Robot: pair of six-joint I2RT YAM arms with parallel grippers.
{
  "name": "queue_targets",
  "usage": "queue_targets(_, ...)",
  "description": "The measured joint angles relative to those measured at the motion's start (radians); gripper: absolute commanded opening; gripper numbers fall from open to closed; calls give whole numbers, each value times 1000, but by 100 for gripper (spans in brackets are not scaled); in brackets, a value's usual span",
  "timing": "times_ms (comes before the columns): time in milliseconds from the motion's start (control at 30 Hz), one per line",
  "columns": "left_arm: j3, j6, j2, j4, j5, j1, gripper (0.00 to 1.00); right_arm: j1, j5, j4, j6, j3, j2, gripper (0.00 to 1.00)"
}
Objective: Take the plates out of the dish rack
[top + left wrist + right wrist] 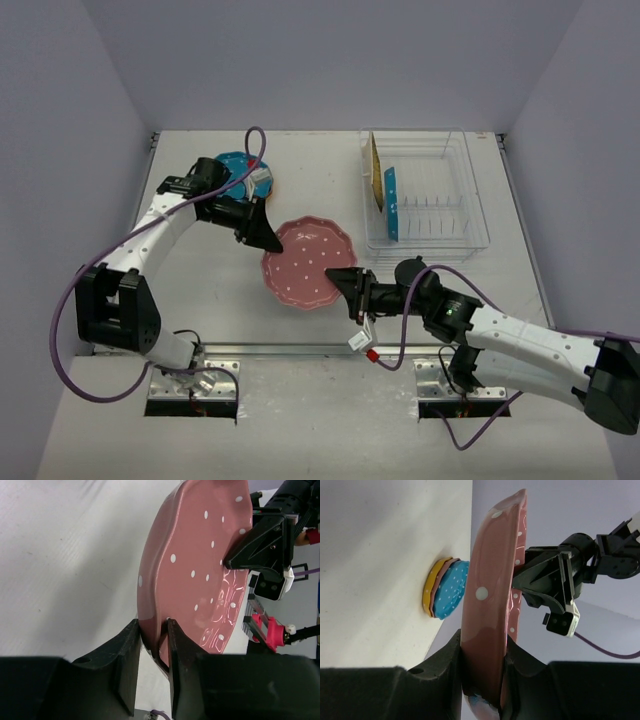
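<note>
Handover is my reading: the pink plate point(308, 263) hangs face-up over the tabletop point(220, 300), pinched at opposite rims. My left tool point(272, 240) is closed on its far-left rim, and my right tool point(345, 281) is clamped on the near-right rim. The stack point(240, 170) lies far-left of it, just behind my left tool, so that arm is nearer; the right should let go first. A yellow plate point(375, 170) and a teal plate point(391, 203) stand in the rack point(470, 215).

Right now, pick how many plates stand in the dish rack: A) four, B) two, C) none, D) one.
B: a yellow-orange plate and a teal plate stand on edge in the dish rack, and its other slots are bare.
</note>
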Motion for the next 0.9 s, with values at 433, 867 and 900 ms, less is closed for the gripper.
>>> queue_targets(433, 3, 96, 40, -64, 74, 52, 0, 3, 33, 109, -8, -15, -16, 71)
queue_targets(867, 34, 250, 145, -191, 114, 243, 0, 3, 107, 188, -7, -15, -8, 99)
queue_targets(900, 43, 246, 149, -185, 109, 260, 0, 3, 114, 189, -4, -15, -8, 99)
